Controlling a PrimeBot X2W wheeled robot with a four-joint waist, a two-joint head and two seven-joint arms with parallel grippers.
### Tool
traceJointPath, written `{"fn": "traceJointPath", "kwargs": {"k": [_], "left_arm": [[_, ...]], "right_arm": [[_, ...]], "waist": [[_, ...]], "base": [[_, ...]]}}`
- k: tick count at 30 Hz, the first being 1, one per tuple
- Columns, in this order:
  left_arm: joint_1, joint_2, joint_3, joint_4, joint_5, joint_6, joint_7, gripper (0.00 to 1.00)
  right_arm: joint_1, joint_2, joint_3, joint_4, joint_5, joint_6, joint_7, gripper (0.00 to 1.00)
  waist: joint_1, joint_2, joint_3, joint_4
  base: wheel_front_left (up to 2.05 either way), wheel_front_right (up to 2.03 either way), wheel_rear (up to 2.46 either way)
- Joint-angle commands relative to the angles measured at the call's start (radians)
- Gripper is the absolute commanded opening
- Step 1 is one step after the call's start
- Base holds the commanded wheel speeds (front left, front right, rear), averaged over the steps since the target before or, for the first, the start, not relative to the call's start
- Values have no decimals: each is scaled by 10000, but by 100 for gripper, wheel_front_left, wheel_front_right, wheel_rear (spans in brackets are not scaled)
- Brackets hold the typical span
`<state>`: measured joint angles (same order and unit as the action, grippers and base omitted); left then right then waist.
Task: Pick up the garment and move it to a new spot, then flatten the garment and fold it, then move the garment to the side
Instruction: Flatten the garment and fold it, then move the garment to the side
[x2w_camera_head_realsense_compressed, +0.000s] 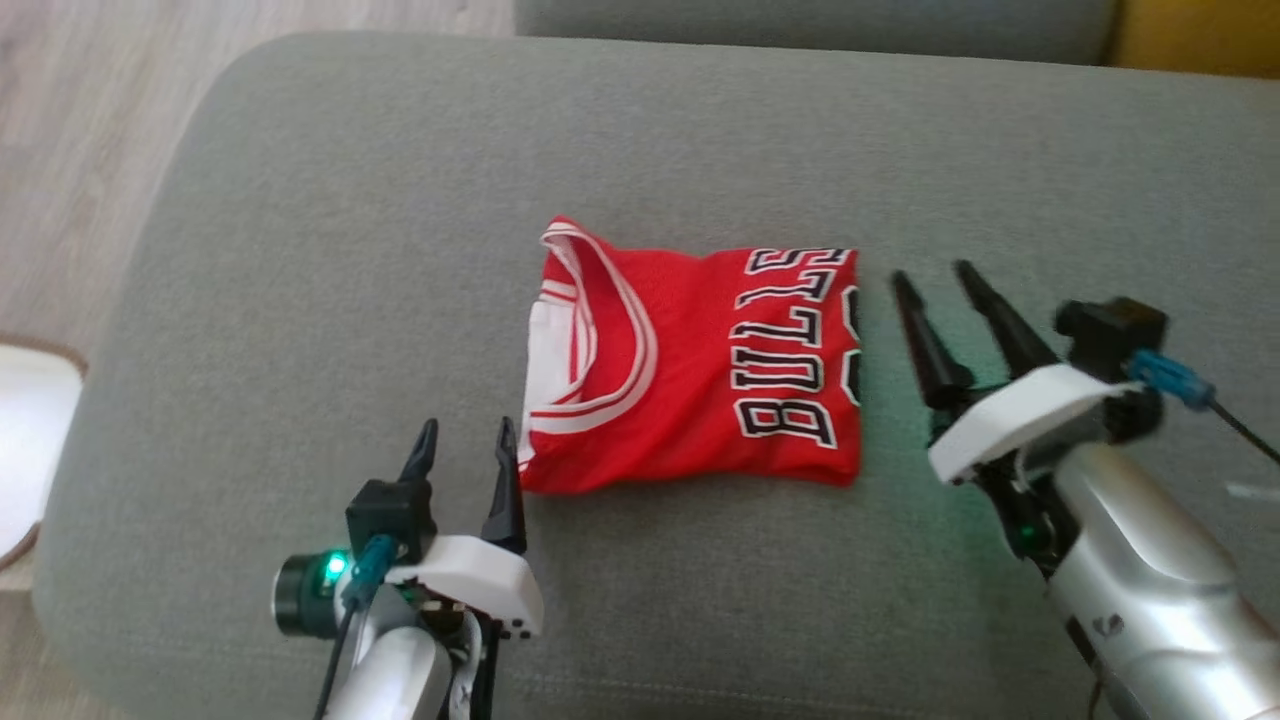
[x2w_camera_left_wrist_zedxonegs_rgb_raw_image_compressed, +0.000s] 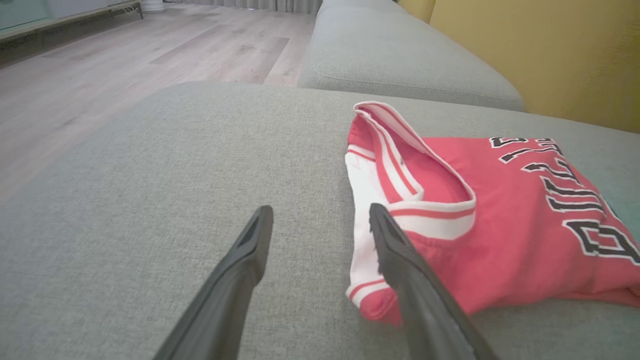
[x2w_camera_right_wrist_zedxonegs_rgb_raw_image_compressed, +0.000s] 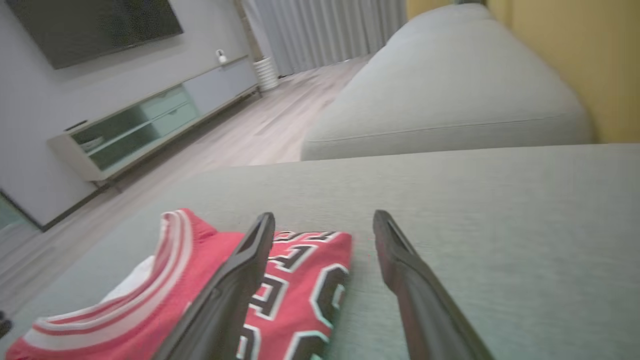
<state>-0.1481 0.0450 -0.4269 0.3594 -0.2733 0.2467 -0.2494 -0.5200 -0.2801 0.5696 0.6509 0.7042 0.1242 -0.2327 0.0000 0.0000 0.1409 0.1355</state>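
The garment (x2w_camera_head_realsense_compressed: 690, 370) is a red jersey with white trim and black "BULLS" lettering, folded into a compact rectangle in the middle of the grey cushion (x2w_camera_head_realsense_compressed: 300, 250). My left gripper (x2w_camera_head_realsense_compressed: 468, 432) stands open just off the garment's near left corner, nothing between its fingers. In the left wrist view the garment (x2w_camera_left_wrist_zedxonegs_rgb_raw_image_compressed: 500, 220) lies to the right of the open left gripper (x2w_camera_left_wrist_zedxonegs_rgb_raw_image_compressed: 320, 215). My right gripper (x2w_camera_head_realsense_compressed: 935, 272) is open just right of the garment's right edge, holding nothing. The right wrist view shows the garment (x2w_camera_right_wrist_zedxonegs_rgb_raw_image_compressed: 300, 285) beneath the left finger of the right gripper (x2w_camera_right_wrist_zedxonegs_rgb_raw_image_compressed: 324, 220).
The cushion's left edge drops to a wooden floor (x2w_camera_head_realsense_compressed: 70, 130). A white round object (x2w_camera_head_realsense_compressed: 25, 440) sits at the far left. A second grey cushion (x2w_camera_left_wrist_zedxonegs_rgb_raw_image_compressed: 400, 55) and a yellow sofa backrest lie behind. A TV cabinet (x2w_camera_right_wrist_zedxonegs_rgb_raw_image_compressed: 150, 125) stands across the room.
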Motion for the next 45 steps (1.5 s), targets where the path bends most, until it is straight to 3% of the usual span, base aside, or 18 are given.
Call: {"fn": "traceJointPath", "kwargs": {"k": [1,5,10,16,25,37,45], "left_arm": [[-297,52,403,-270,84,39,-124,100],[-223,52,696,-171,321,-6,-124,100],[-26,52,1013,-89,493,-41,-124,100],[269,52,1406,35,726,-121,-124,100],[681,52,1863,79,1009,-259,-124,100],[903,52,2052,47,1043,-306,-124,100],[659,52,1802,-57,996,-342,-124,100]], "right_arm": [[-50,125,-9,-233,-127,65,-142,100],[366,523,-1776,305,-1488,65,-280,100],[1131,1085,-3540,-61,-2845,65,-287,100],[2062,1751,-4865,-468,-4068,65,-289,100],[2908,2212,-5361,-955,-5063,65,-290,100],[3219,2295,-5135,-1088,-4749,65,-290,100],[2984,2297,-4652,-971,-4472,65,-290,100]], "waist": [[0,0,-60,-122],[0,0,-200,-420],[0,0,-414,-673],[0,0,-762,-902],[0,0,-1236,-1200],[0,0,-1354,-1340],[0,0,-869,-1087]], "base": [[0,0,0],[0,0,0],[0,0,0],[0,0,0],[0,0,0],[0,0,0],[0,0,0]]}}
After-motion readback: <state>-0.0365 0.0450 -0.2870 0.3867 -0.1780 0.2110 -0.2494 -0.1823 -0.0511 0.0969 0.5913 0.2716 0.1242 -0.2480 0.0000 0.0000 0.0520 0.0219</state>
